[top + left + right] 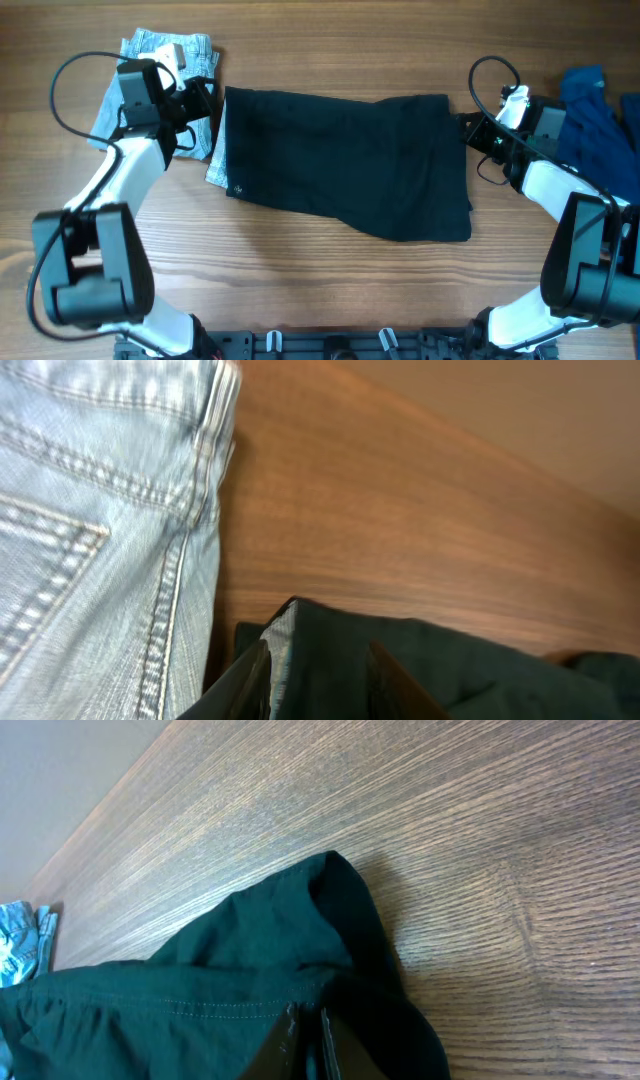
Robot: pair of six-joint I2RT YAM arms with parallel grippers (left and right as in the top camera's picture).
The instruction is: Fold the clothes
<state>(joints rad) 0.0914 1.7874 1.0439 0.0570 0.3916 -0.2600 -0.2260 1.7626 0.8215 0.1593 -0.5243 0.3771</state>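
The black shorts [345, 160] lie spread flat across the middle of the table. My left gripper [212, 103] is at their top left corner. In the left wrist view the left gripper [320, 685] is partly open above the black fabric [470, 670]. My right gripper [466, 131] is at their right edge. In the right wrist view the right gripper [310, 1040] is nearly closed on a fold of the shorts [200, 1000]. The pale-blue denim shorts [150, 48] lie at the back left, beside the black shorts, and also show in the left wrist view [90, 540].
A royal-blue garment [590, 120] lies bunched at the far right edge behind the right arm. Bare wooden table [330, 290] shows in front of the black shorts and behind them.
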